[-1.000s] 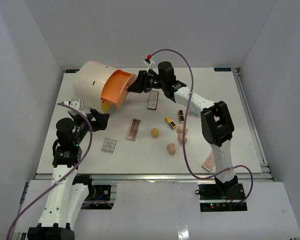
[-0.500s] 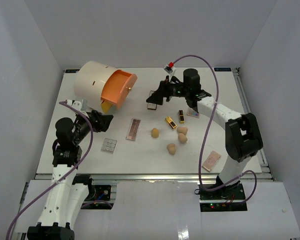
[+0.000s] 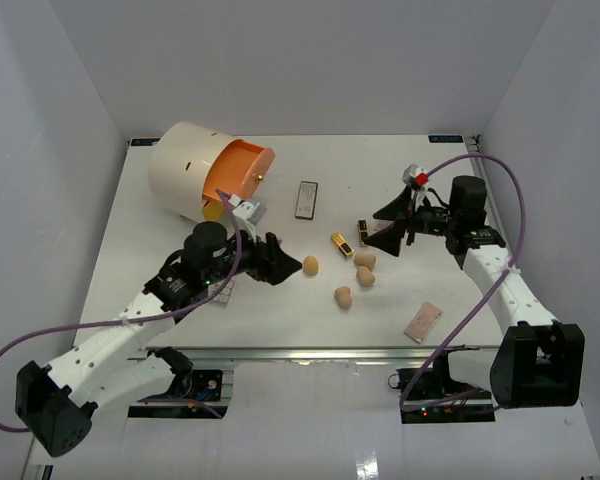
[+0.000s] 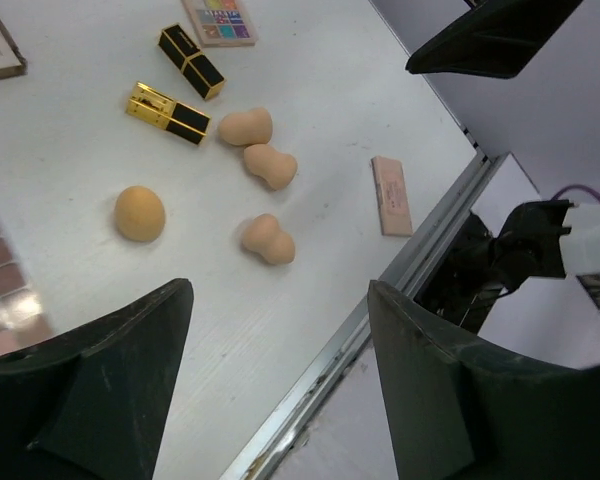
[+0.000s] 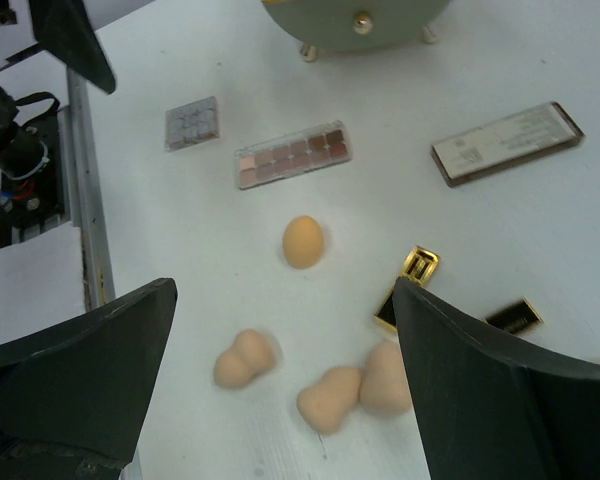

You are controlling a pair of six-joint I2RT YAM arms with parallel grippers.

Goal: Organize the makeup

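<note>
Several tan sponges [image 3: 310, 265] [image 5: 303, 241] lie mid-table, with two gold-and-black lipstick tubes [image 3: 342, 245] [image 4: 168, 111] just behind them. A grey palette [image 3: 306, 199] lies farther back and a pinkish palette [image 3: 423, 321] near the front edge. The left wrist view shows a multicolour palette [image 4: 219, 20]. The right wrist view shows a long brown-shade palette [image 5: 293, 154] and a small grey palette [image 5: 192, 123]. My left gripper [image 3: 280, 262] [image 4: 278, 295] hovers open left of the sponges. Right of the lipsticks, my right gripper [image 3: 382, 230] [image 5: 285, 290] hangs open. Neither holds anything.
A big cream cylinder [image 3: 185, 170] lies tilted at the back left with its orange drawer [image 3: 235, 178] pulled out. The table's metal front edge [image 4: 380, 290] runs close to the pinkish palette. White walls enclose the table on three sides.
My right gripper let go at the orange drawer, opened and swung right, to beside the lipsticks. My left arm reached from the table's left side out over the long palette toward the sponges.
</note>
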